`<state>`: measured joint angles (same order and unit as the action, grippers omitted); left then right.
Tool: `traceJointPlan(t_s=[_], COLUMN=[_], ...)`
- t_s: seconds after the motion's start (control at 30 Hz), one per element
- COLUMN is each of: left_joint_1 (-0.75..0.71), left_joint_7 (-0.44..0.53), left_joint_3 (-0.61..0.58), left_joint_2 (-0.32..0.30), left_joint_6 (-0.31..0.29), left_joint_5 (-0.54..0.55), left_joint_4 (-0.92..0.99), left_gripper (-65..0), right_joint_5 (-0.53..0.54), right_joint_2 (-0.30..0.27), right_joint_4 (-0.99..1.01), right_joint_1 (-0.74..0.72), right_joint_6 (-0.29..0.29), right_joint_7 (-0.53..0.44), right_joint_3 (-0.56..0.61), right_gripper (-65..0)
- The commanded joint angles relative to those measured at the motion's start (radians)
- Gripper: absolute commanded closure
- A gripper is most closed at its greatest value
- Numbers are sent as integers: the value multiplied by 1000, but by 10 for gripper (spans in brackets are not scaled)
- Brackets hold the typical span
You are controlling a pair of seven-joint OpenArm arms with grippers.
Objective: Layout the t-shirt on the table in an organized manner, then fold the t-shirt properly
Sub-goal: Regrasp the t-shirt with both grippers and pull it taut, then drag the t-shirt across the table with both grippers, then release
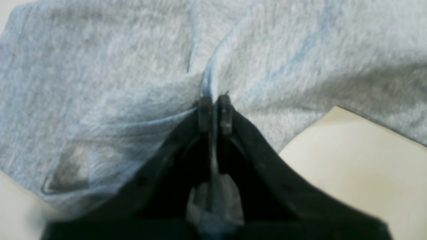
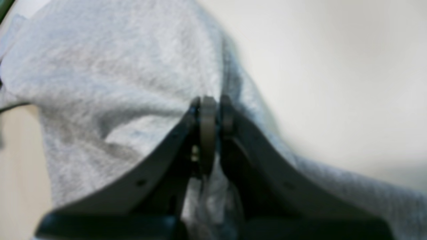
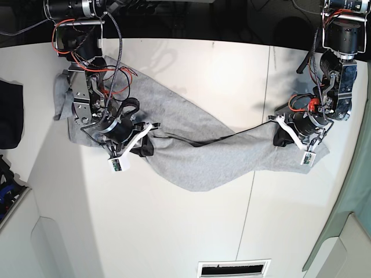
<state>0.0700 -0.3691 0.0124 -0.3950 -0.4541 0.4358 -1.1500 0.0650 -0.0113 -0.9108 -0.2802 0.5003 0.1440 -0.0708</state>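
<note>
- At the left edge of the base view we see a dark navy cloth (image 3: 10, 114), about halfway up the frame and cut off by the border.
- In the lower left corner we make out a blue item (image 3: 7, 194), mostly hidden, too small for us to tell what it is.
- Along the right edge runs a pale grey-green panel (image 3: 346, 197), slanting down towards the lower right corner.
- At the bottom centre we note a white slotted vent (image 3: 233, 269) with a dark opening.
- Across the top of the frame we find a dark, cluttered background (image 3: 191, 17).
</note>
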Motion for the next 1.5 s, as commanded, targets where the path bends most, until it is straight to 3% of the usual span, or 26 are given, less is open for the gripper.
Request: traceJointPlan(t_s=[0.0, 0.1, 0.3, 0.47, 0.57, 0.8, 0.83, 0.97, 1.03, 1.1, 1.17, 1.27, 1.47], left_joint_1=[22, 21, -51, -170, -279, -463, -480, -505, -504, -494, -480, -441, -364], left_joint_7=[23, 21, -52, -152, -163, -167, -167, -167, -167, -167, -167, -167, -167], left_joint_3=[5, 5, 26, 69, 90, 119, 119, 119, 119, 124, 144, 177, 151], left_joint_2=[-13, -38, -113, -135, -140, -137, -136, -137, -137, -137, -137, -126, -81], left_joint_6=[-5, -6, -14, -109, -146, -217, -225, -224, -224, -224, -224, -219, -132], left_joint_5=[8, 12, 65, 162, 180, 181, 181, 181, 190, 227, 276, 329, 259], left_joint_4=[-13, -45, -275, -516, -633, -705, -701, -680, -680, -684, -693, -700, -634], left_gripper=[0, 0, 0, 0, 0, 0, -10, -175, -222, -229, -229, -229, -229], right_joint_5=[2, 3, 6, 6, 18, 48, 48, 56, 78, 101, 118, 155, 188], right_joint_2=[-6, -6, -5, -11, -29, -105, -113, -124, -124, -124, -124, -124, -85], right_joint_4=[-27, -104, -415, -648, -747, -798, -795, -772, -768, -768, -768, -768, -767], right_joint_1=[-21, -9, 121, 270, 380, 554, 568, 589, 589, 588, 585, 568, 458], right_joint_6=[10, 47, 47, 47, 47, 46, 46, 42, 34, 26, 21, 19, 14], right_joint_7=[-6, -6, 51, 106, 111, 111, 111, 111, 111, 111, 110, 105, 92], right_joint_3=[-1, -14, -17, -17, -17, -17, -17, -17, -17, -17, -17, -17, -17], right_gripper=[0, 0, 0, 0, 0, 0, 0, 0, -115, -229, -286, -289, -289])
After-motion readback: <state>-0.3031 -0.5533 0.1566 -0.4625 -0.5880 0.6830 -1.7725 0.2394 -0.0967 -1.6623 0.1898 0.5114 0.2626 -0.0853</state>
